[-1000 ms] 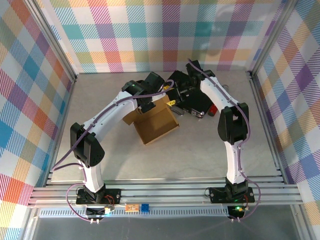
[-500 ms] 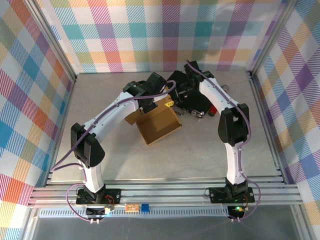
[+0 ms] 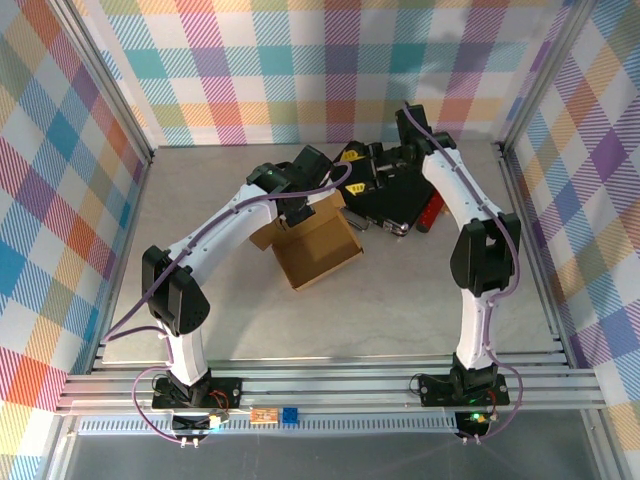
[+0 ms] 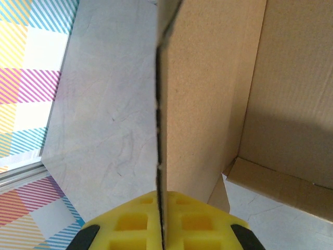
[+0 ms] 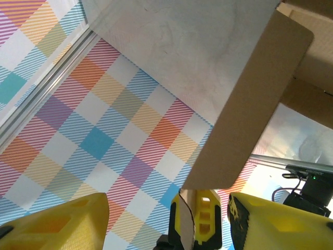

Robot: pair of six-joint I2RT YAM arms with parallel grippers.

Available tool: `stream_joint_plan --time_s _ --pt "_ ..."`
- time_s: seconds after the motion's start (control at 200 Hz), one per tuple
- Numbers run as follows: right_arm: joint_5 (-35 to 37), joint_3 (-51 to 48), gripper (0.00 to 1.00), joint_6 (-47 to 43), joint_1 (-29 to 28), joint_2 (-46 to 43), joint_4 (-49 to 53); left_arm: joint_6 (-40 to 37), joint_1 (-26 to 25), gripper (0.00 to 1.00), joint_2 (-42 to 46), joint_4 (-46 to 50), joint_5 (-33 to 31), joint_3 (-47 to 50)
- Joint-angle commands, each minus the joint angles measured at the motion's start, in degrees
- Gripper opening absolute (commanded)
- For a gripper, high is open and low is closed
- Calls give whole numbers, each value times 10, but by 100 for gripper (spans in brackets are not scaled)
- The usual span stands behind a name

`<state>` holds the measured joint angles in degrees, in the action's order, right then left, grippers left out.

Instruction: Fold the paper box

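The paper box (image 3: 318, 248) is brown cardboard, a half-formed open tray at mid table. My left gripper (image 3: 335, 200) is at the box's far corner, shut on the upright edge of a box wall (image 4: 203, 94). That edge runs straight between the left gripper's (image 4: 162, 224) yellow fingers. My right gripper (image 3: 365, 170) faces it from the right, over the black case. In the right wrist view the right gripper (image 5: 167, 219) is open. A rounded brown flap (image 5: 255, 99) hangs ahead of the gap, touching neither finger (image 5: 57, 221).
A black hard case (image 3: 400, 200) lies just right of the box, with a red object (image 3: 432, 210) at its right edge. Grey tabletop (image 4: 104, 104) spreads left of the held wall. Plaid walls close in the back and both sides.
The right arm has swung to the right and back, drawing its gripper away from the box, still open. The left gripper and the box have hardly moved.
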<state>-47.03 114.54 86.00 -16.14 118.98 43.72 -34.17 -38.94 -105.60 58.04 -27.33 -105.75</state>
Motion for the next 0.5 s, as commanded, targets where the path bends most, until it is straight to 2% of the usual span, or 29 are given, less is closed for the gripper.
stream_joint_plan --time_s 0.0,0.495 --pt "-5 19 61 9 -7 30 -1 -4 -8 0 12 -6 -4 -6" --pt "-7 -22 61 -1 -32 25 1 -4 -8 0 7 -7 -4 -14"
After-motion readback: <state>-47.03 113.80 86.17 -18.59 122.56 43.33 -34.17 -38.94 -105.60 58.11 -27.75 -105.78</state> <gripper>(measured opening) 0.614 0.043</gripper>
